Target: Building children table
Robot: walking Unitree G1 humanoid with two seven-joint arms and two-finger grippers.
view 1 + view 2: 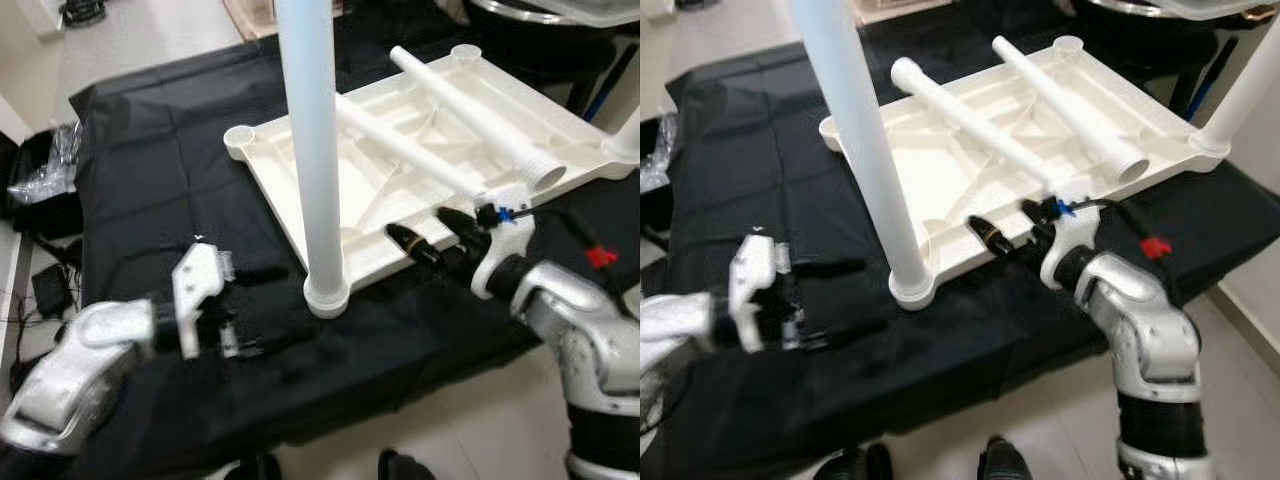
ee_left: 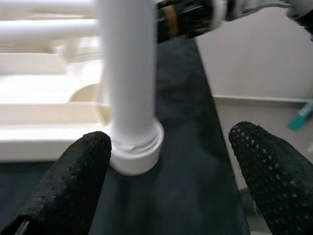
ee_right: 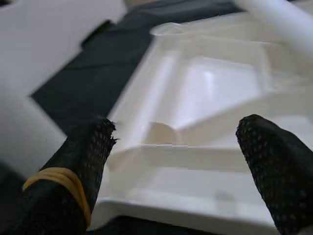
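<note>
A white plastic table top (image 1: 375, 195) lies upside down on a black cloth. One white leg (image 1: 312, 130) stands upright in its near corner socket (image 1: 327, 295). Another leg (image 1: 1240, 95) stands at the right corner. Two loose legs (image 1: 400, 145) (image 1: 470, 100) lie across the underside. My left gripper (image 1: 262, 310) is open just left of the upright leg's base; the left wrist view has that leg (image 2: 129, 98) ahead, between the fingers (image 2: 73, 186). My right gripper (image 1: 418, 224) is open at the top's near edge, and in its wrist view it (image 3: 180, 125) faces the ribbed underside (image 3: 210, 93).
The black cloth (image 1: 150, 160) covers the whole work table, whose near edge is just below my arms. Plastic bags (image 1: 45, 165) and cables (image 1: 45, 290) lie on the floor at the left. A dark round object (image 1: 530, 15) sits behind the table top.
</note>
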